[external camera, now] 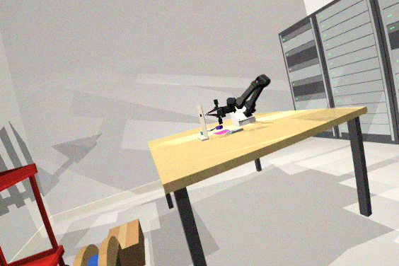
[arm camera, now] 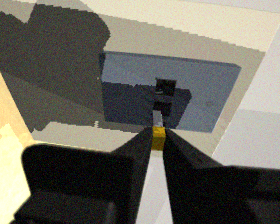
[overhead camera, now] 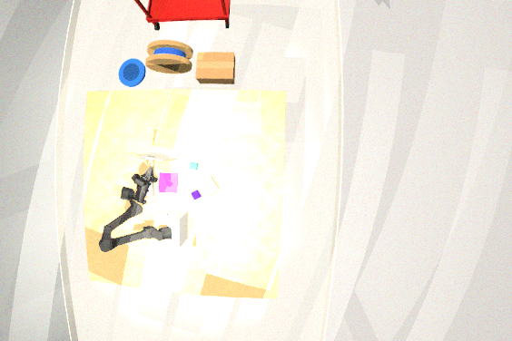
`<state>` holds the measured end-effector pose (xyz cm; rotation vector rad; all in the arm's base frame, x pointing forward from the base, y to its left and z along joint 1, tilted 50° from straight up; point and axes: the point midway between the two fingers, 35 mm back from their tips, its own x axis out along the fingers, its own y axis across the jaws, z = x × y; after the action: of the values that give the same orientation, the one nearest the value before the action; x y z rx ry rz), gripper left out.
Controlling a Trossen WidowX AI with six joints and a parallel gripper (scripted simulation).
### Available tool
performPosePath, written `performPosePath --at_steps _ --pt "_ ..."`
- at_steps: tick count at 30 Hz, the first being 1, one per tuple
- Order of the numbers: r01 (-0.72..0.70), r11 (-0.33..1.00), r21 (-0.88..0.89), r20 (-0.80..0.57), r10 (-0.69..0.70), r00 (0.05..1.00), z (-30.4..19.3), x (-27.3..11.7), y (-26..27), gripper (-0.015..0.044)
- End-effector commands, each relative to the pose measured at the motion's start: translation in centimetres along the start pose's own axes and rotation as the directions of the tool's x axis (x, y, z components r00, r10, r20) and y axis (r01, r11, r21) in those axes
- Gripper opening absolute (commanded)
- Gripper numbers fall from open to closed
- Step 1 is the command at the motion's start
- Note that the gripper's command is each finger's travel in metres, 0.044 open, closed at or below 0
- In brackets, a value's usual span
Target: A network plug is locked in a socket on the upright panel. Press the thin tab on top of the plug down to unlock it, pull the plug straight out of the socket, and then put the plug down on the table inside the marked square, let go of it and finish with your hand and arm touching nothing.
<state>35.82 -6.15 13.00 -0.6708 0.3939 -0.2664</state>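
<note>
No writing or brand shows anywhere; the claw (arm camera: 158,134) is clamped on the yellow-ended plug (arm camera: 158,131), just clear of the panel's (arm camera: 212,95) dark socket (arm camera: 165,86).

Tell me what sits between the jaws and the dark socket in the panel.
In the wrist view, the plug bridges that stretch: its yellow end is pinched between the jaws, and its grey body runs on toward the socket in the panel.

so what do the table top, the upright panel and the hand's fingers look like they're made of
Table top: pale wood or laminate, smooth, slight sheen. Upright panel: flat off-white, matte, likely plastic or painted metal. Hand, shut on the yellow plug: fingers matte black, plastic or coated metal; can't tell which.
</note>
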Motion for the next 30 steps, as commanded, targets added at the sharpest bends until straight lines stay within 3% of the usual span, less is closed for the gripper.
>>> performPosePath --at_steps 1,30 --pt "0.002 1.0 0.002 -0.002 -0.002 1.0 -0.1 -0.3 0.0 0.0" --pt "0.001 1.0 0.002 -0.003 -0.001 1.0 -0.4 -1.6 0.0 0.0"
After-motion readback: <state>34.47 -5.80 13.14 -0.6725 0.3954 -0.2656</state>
